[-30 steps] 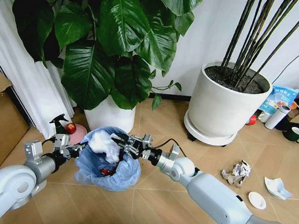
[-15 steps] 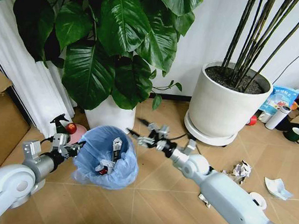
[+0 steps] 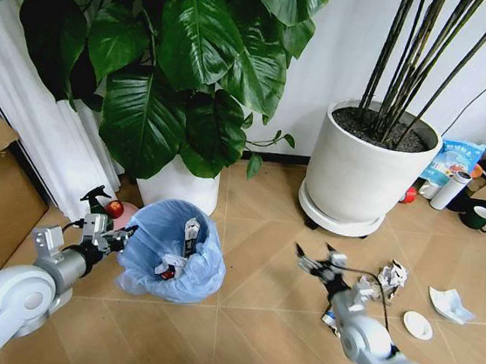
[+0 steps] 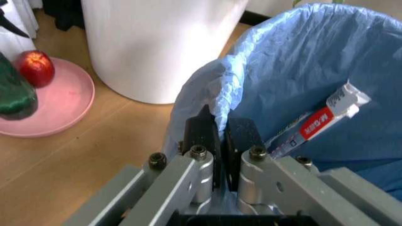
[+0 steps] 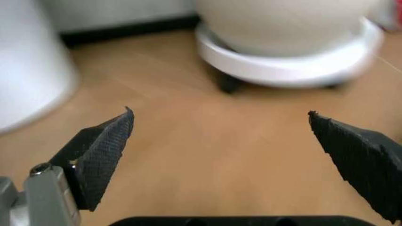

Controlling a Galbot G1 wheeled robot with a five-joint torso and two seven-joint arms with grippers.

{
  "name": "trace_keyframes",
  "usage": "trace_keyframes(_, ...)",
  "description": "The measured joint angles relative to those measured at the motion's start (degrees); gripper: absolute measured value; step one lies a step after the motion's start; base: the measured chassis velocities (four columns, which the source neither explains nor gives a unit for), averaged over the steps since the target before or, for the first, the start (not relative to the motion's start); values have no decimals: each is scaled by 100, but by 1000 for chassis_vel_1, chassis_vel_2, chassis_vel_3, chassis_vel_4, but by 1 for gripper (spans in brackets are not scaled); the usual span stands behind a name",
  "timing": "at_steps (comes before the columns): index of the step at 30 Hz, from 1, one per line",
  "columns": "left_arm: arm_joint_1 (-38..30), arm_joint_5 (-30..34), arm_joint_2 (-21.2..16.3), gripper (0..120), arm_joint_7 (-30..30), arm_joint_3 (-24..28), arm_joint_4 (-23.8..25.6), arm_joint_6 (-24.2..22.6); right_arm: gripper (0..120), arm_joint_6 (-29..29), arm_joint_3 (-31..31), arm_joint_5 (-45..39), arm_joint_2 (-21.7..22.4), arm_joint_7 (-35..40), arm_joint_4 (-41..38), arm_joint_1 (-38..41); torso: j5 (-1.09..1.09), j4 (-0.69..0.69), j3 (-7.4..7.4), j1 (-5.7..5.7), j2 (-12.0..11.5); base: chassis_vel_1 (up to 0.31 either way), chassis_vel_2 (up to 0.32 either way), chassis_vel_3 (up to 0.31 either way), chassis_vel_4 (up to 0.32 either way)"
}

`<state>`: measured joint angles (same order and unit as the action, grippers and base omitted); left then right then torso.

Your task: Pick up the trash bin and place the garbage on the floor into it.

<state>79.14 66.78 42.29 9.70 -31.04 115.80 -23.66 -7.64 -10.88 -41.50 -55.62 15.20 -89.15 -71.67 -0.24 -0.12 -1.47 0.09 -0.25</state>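
So the left end effector (image 4: 217, 141) is pinching the blue liner at the rim of the trash bin (image 3: 174, 249), holding it by the plant pot, while the right end effector (image 3: 318, 259), fingers spread wide and empty, hangs near the crumpled paper (image 3: 390, 278) on the floor (image 3: 253, 324).

The trash bin (image 3: 172, 253) is lined with thin, crinkled light blue plastic film of slight sheen. A glossy printed tube wrapper (image 4: 317, 123) is seen inside it. The floor (image 3: 253, 324) is finished in smooth, matt wood-look planks. The left gripper (image 4: 220, 136) is built of brushed grey metal with matt black pads. The right gripper (image 5: 220, 141) carries black fingertips (image 5: 103, 150) of rough, woven-looking texture. A wad of crumpled white paper (image 3: 390, 276) is noted. The plant pot (image 3: 362, 174) is smooth, white and faintly glossy.
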Motion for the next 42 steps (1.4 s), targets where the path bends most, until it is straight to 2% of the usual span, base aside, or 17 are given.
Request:
trace_keyframes(3,26,-4,6,0,-5,-15,16,0,100,392,-169,-637,5,729,-13,-299,-1,0,0,0,0,0,0,0,0)
trace_keyframes(12,108,-7,-34,0,-6,-106,103,0,100,1013,-46,-1870,-89,1455,160,-237,-1,1,0,0,0,0,0,0,0)
trace_keyframes(23,173,-7,-50,0,23,-146,121,0,98,1118,208,-2238,-243,1377,753,230,-3,1,-1,1,0,0,0,0,0)
trace_keyframes(25,156,-7,-50,0,32,-146,109,0,89,1114,272,-2278,-297,1331,912,356,-2,1,-1,1,0,0,0,0,0)
trace_keyframes(27,145,-7,-49,0,38,-145,103,0,85,1111,299,-2297,-321,1325,965,403,-2,0,-1,1,0,0,0,0,0)
trace_keyframes(29,120,-6,-43,0,56,-137,99,0,75,1111,367,-2366,-371,1309,1097,537,-2,1,-1,1,0,0,0,0,0)
trace_keyframes(33,114,-2,-36,0,70,-133,99,0,66,1125,410,-2403,-398,1307,1194,625,-2,1,-1,1,0,0,0,0,0)
trace_keyframes(35,117,-2,-27,0,73,-133,90,0,54,1156,419,-2424,-419,1329,1290,678,-2,1,-1,1,0,0,0,0,0)
trace_keyframes(38,125,-2,-27,0,73,-137,80,0,48,1169,418,-2433,-421,1347,1329,680,-2,1,-1,1,0,0,0,0,0)
trace_keyframes(40,126,-3,-28,0,72,-147,70,0,35,1177,409,-2434,-417,1356,1357,669,-2,1,-1,1,0,0,0,0,0)
trace_keyframes(42,123,-3,-30,0,71,-147,69,0,32,1178,401,-2433,-415,1358,1359,661,-2,1,-1,1,0,0,0,0,0)
